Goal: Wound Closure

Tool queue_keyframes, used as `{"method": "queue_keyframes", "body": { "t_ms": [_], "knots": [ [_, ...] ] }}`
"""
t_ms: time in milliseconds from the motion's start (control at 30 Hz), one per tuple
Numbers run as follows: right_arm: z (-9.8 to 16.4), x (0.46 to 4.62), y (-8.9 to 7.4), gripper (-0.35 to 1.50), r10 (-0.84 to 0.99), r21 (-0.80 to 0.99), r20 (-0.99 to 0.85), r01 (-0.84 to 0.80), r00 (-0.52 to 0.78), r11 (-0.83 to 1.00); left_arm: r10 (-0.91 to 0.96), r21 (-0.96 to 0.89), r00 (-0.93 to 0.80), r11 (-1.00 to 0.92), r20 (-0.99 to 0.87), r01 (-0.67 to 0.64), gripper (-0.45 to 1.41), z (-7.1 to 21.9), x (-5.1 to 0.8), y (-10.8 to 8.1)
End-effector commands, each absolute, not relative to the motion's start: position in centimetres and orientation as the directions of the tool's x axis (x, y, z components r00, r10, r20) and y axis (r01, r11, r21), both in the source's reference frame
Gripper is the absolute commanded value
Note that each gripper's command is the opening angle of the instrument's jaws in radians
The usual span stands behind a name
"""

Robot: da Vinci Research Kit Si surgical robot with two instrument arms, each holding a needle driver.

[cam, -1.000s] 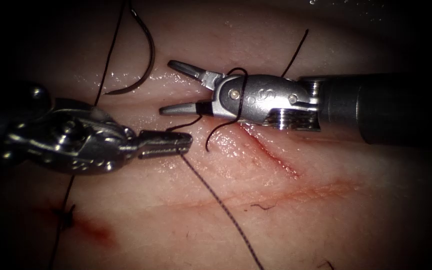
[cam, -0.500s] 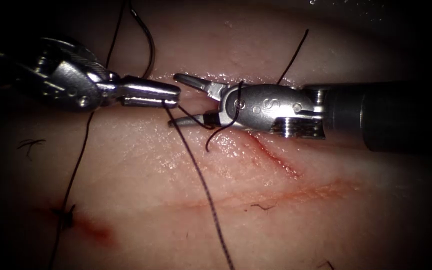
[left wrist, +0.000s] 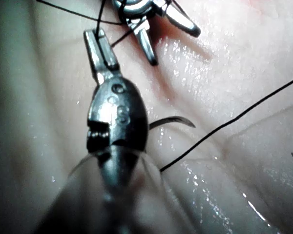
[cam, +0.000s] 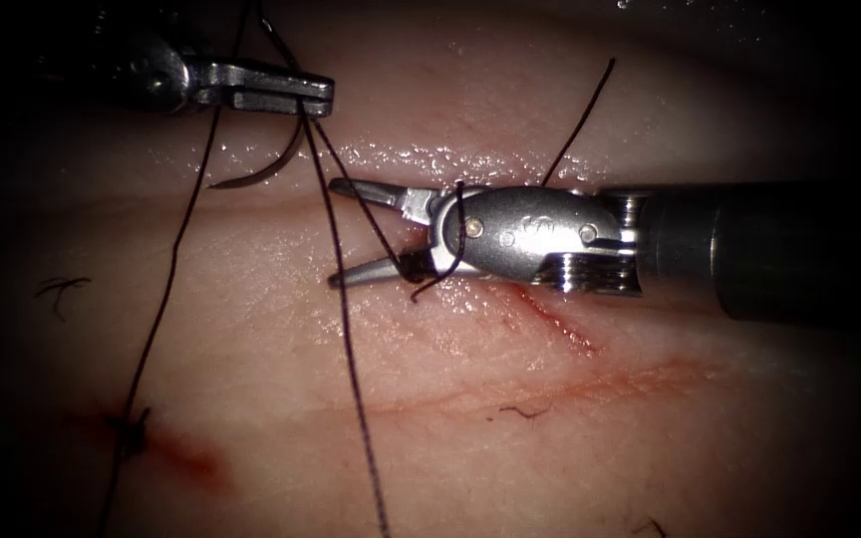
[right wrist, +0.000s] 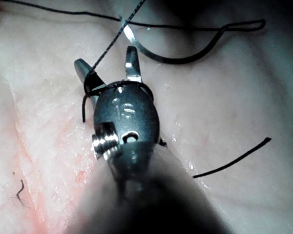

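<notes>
Dark braided suture thread [cam: 346, 329] runs taut up the pale pork tissue [cam: 470, 369] to your left needle driver [cam: 281, 90], whose steel jaws are clamped on the strand at upper left. Over the past second that tool has risen from beside the reddened cut [cam: 550, 319] to well above it, carrying the thread along. A loop of thread wraps the wrist of your right needle driver [cam: 336, 234], its jaws spread apart and gripping nothing, just above the cut's upper end. The curved steel needle [cam: 261, 169] lies free on the tissue surface, left of the cut and below the left jaws, held by neither tool; its position is unchanged. With the wrap kept on the right tool, the strand now reads tighter than before. An earlier knot [cam: 132, 428] sits at lower left.
</notes>
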State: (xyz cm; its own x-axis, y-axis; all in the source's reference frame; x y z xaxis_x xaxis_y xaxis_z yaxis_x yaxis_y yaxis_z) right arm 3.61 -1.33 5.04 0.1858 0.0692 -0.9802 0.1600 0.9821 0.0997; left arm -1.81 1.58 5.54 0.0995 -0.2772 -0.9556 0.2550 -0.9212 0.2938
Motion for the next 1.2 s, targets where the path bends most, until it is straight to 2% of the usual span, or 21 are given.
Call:
{"method": "queue_keyframes", "body": {
  "t_ms": [33, 400, 667, 900, 1067, 1100, 1200],
  "knots": [
    [5.1, 3.69, -1.3, 0.84, 0.076, 0.107, -0.981, 0.171, 0.176, 0.979, -0.271, 0.293, 0.116, -0.92, -0.955, 0.259, -0.45, 5.6, -1.86, 1.6],
    [5.1, 3.7, -1.4, 0.84, 0.123, 0.152, -0.984, 0.244, 0.131, 0.958, -0.237, 0.304, 0.249, -0.911, -0.939, 0.279, -0.45, 5.8, -1.97, 1.7],
    [5.0, 3.69, -1.4, 0.76, 0.162, 0.176, -0.984, 0.264, 0.073, 0.948, -0.274, 0.31, 0.167, -0.915, -0.947, 0.257, -0.45, 6.1, -1.97, 1.7],
    [4.9, 3.69, -1.4, 0.76, 0.202, 0.193, -0.979, 0.271, -0.003, 0.943, -0.292, 0.307, 0.096, -0.922, -0.951, 0.235, -0.45, 6.3, -1.95, 1.8],
    [4.8, 3.66, -1.4, 0.46, 0.255, 0.219, -0.961, 0.265, -0.108, 0.939, -0.29, 0.3, 0.077, -0.928, -0.954, 0.221, -0.45, 6.5, -1.93, 1.7],
    [4.8, 3.63, -1.3, 0.24, 0.267, 0.224, -0.953, 0.259, -0.144, 0.939, -0.29, 0.299, 0.071, -0.928, -0.954, 0.224, -0.45, 6.6, -1.92, 1.7],
    [4.8, 3.6, -1.3, 0.19, 0.27, 0.232, -0.951, 0.229, -0.15, 0.945, -0.287, 0.294, 0.063, -0.928, -0.956, 0.227, -0.45, 6.7, -1.92, 1.6]
  ]
}}
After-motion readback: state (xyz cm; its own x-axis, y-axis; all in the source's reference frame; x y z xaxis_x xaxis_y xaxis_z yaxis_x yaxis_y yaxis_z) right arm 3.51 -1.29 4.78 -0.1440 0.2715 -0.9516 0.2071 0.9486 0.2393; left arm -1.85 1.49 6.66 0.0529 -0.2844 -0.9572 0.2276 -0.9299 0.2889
